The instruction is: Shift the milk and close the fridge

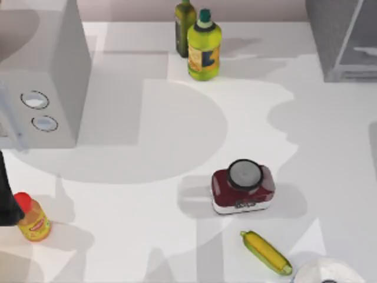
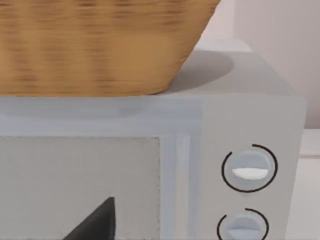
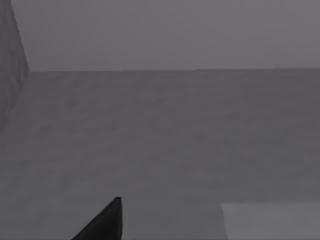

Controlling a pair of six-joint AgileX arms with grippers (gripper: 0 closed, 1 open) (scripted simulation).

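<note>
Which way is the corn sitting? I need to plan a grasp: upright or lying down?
Lying down: the corn rests flat on the table, angled diagonally.

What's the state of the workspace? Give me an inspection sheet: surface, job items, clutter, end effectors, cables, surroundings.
Surface: white table, patchy shadows.
Job's things: fridge at far right corner; door state unclear.
Clutter: microwave at left, wicker basket on top; dark green bottle; yellow oil bottle; red jar; corn cob; white roll; red-capped yellow bottle.
End effectors: left end effector faces microwave; right end effector faces grey surface.
Cables: nothing seen.
Surroundings: pale wall.
</note>
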